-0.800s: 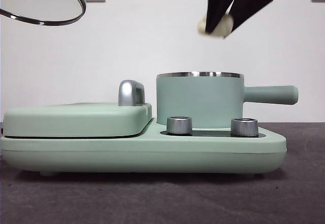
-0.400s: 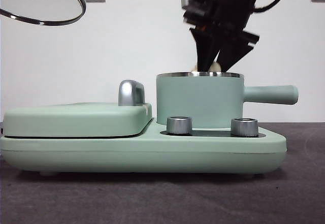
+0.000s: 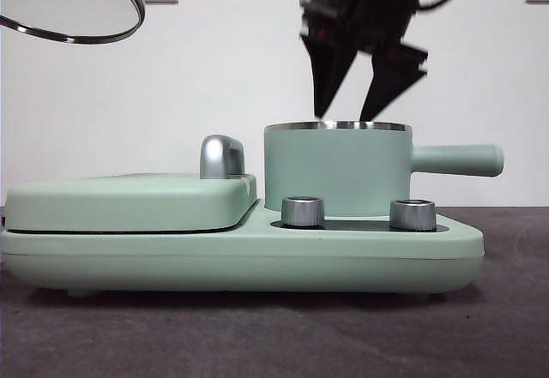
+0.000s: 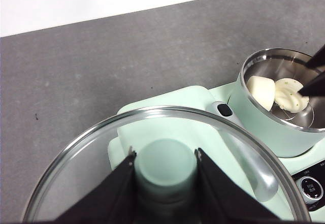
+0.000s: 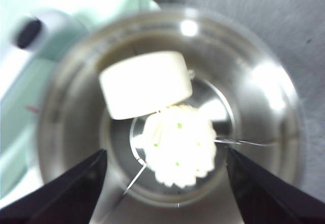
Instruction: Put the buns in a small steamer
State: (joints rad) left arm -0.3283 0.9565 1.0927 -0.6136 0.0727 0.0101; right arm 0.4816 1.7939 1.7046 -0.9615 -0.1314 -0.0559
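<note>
The mint-green steamer pot with a steel rim and long side handle stands on the cooker base. Both buns lie inside it: the smooth bun and the pleated bun with green specks, touching each other; they also show in the left wrist view, smooth and pleated. My right gripper is open and empty just above the pot's rim, its jaws spread either side of the pleated bun. My left gripper is shut on the green knob of the glass lid, held high at the left.
A flat mint-green griddle cover with a chrome handle lies left of the pot. Two steel knobs sit at the base's front. A dark grey table lies in front, a white wall behind.
My right gripper came down with the pleated bun into the pot, let it go, and has risen a little with jaws open. The lid has not moved.
</note>
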